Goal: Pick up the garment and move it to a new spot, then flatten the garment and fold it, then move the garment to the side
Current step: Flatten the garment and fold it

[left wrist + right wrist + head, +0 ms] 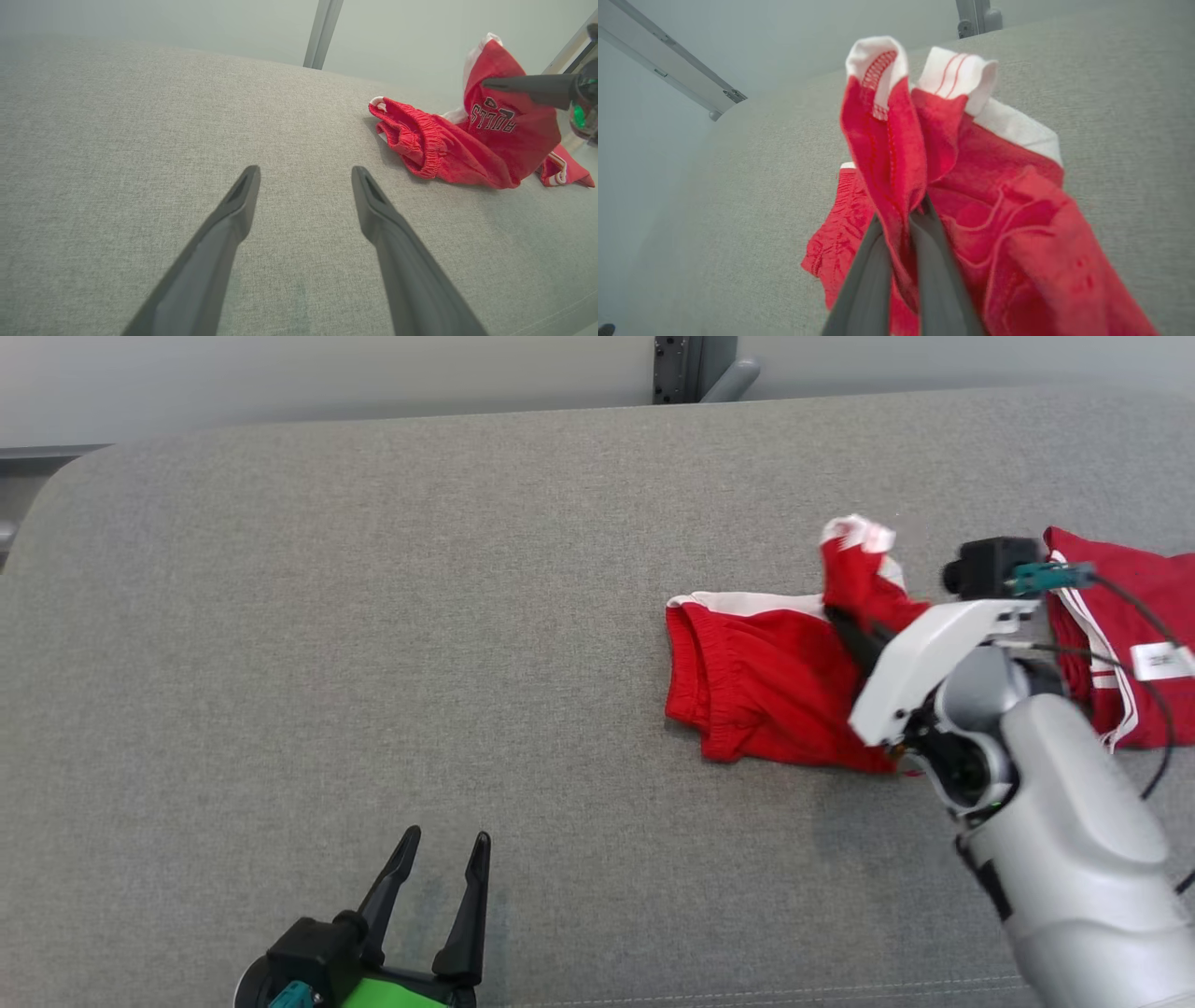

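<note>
The garment [756,681] is a pair of red shorts with white trim and an elastic waistband, lying crumpled on the right of the grey cushioned surface [373,616]. My right gripper [840,616] is shut on a fold of it, and that corner with its white hem stands lifted. In the right wrist view, red cloth [971,186] drapes over my closed fingers [924,242]. The left wrist view shows the shorts [467,144] with printed lettering and a dark finger [528,86] across them. My left gripper [446,840] hovers open near the front edge, well left of the shorts and holding nothing [306,175].
A second red garment [1139,644] with white stripes lies at the far right, just behind my right wrist. The grey surface runs wide to the left and centre. A wall and a metal post [691,369] stand behind it.
</note>
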`<state>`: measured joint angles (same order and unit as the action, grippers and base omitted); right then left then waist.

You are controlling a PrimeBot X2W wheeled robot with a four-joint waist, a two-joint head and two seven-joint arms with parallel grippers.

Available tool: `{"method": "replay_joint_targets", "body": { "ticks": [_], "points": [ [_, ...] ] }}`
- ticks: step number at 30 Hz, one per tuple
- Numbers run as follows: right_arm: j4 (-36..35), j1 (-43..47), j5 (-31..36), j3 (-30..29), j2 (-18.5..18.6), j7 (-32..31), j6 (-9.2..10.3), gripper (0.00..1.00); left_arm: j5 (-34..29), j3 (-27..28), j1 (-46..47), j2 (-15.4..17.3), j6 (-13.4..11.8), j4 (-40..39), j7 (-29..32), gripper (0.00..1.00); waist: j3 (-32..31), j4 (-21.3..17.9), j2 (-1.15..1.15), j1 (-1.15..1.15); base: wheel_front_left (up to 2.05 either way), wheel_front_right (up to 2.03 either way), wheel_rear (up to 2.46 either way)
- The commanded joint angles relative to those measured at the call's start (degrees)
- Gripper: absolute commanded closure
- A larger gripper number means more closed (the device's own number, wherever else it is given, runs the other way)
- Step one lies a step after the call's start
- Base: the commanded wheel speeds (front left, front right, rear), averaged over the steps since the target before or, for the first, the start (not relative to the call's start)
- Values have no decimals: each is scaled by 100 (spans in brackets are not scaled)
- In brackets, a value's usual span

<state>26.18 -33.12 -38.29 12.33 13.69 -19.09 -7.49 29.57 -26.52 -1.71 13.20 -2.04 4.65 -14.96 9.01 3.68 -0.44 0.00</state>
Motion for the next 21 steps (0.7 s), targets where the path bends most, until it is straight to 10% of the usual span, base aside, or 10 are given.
{"method": "replay_joint_targets", "body": {
  "ticks": [1, 7, 19, 20, 21],
  "points": [
    [-34, 134, 133, 51, -230, -45, 1, 100, -54, 19, 47, -23, 25, -10, -24, 0, -8, 63, 44, 0, 0, 0, 0],
    [612, 40, 1053, -153, -1007, 313, 1, 100, -162, -12, 251, -91, 138, 81, -26, 0, 50, 280, 44, 0, 0, 0, 0],
    [1936, -561, 834, 199, -1076, 1141, 1, 100, -258, 28, 151, -294, 253, 290, -28, 0, -4, 493, 44, 0, 0, 0, 0],
    [1984, -598, 738, 288, -1076, 1217, 1, 73, -262, 33, 144, -307, 260, 311, -27, 0, -24, 491, 44, 0, 0, 0, 0],
    [2017, -642, 638, 384, -1076, 1312, 1, 11, -264, 41, 134, -315, 269, 327, -27, 0, -41, 484, 44, 0, 0, 0, 0]
  ]
}}
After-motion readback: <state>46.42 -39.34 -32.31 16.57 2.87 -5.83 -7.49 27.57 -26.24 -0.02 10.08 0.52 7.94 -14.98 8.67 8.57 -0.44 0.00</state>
